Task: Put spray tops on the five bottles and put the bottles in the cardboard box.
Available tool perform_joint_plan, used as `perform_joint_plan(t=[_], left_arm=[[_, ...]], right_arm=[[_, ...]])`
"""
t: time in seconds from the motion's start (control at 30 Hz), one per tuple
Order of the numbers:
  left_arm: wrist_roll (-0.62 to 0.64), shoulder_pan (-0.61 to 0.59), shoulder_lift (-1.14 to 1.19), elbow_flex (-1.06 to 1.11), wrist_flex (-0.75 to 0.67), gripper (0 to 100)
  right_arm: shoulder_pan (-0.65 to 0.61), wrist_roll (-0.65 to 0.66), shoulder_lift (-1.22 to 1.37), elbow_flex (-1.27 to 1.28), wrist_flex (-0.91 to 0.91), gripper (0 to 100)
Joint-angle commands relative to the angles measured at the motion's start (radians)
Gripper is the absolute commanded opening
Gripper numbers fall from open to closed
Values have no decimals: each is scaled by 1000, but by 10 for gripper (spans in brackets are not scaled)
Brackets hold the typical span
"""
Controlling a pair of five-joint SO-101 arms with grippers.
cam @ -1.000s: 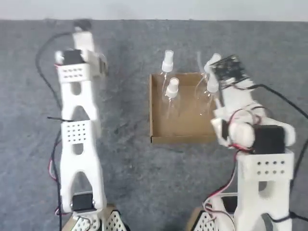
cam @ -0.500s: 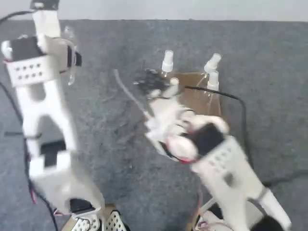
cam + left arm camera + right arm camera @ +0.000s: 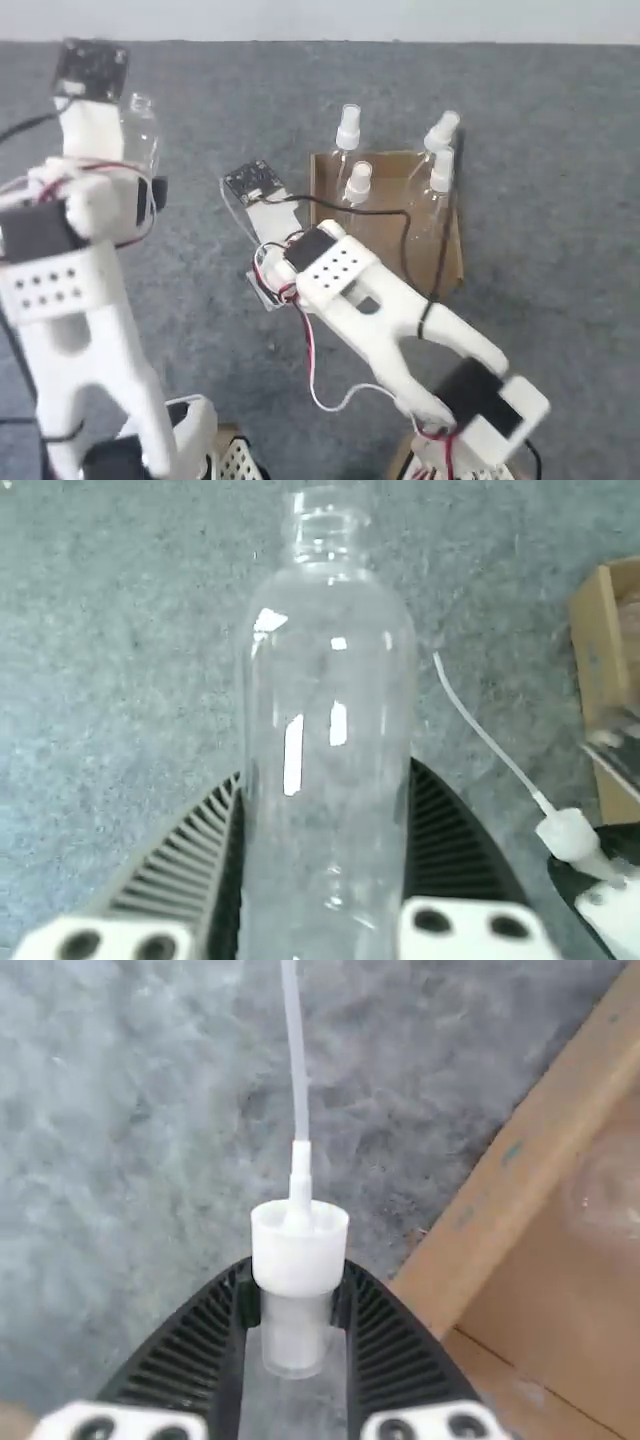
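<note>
My left gripper (image 3: 325,775) is shut on a clear bottle (image 3: 325,710) with a bare, capless neck, held above the grey mat at the left (image 3: 140,130). My right gripper (image 3: 297,1275) is shut on a white spray top (image 3: 298,1250), whose thin tube (image 3: 293,1060) points away from the wrist. This arm hangs just left of the cardboard box (image 3: 325,285). The left wrist view catches that spray top (image 3: 565,832) beside the bottle, apart from it. Several capped bottles (image 3: 358,185) stand in the box.
The box's cardboard wall (image 3: 520,1175) lies close beside my right gripper. A black cable (image 3: 440,240) from the right arm drapes across the box. Grey mat (image 3: 200,300) lies open between the two arms and in front of the box.
The right arm swung left from over the box to the mat beside it, carrying the spray top. The left arm rose and shifted left with the bottle.
</note>
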Motion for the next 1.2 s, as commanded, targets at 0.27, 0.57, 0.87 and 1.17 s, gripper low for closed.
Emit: perform_joint_plan(t=[0.27, 0.57, 0.87, 1.17], left_arm=[[-12, 2, -193, 74, -18, 13], [-12, 2, -279, 73, -5, 13], [-11, 2, -310, 76, -3, 13], [-8, 51, -310, -19, 77, 13]], right_arm=[[-21, -25, 61, -12, -27, 229], [-51, -23, -68, -20, 70, 254], [-47, 103, -329, -18, 174, 236], [22, 301, -687, -20, 447, 235]])
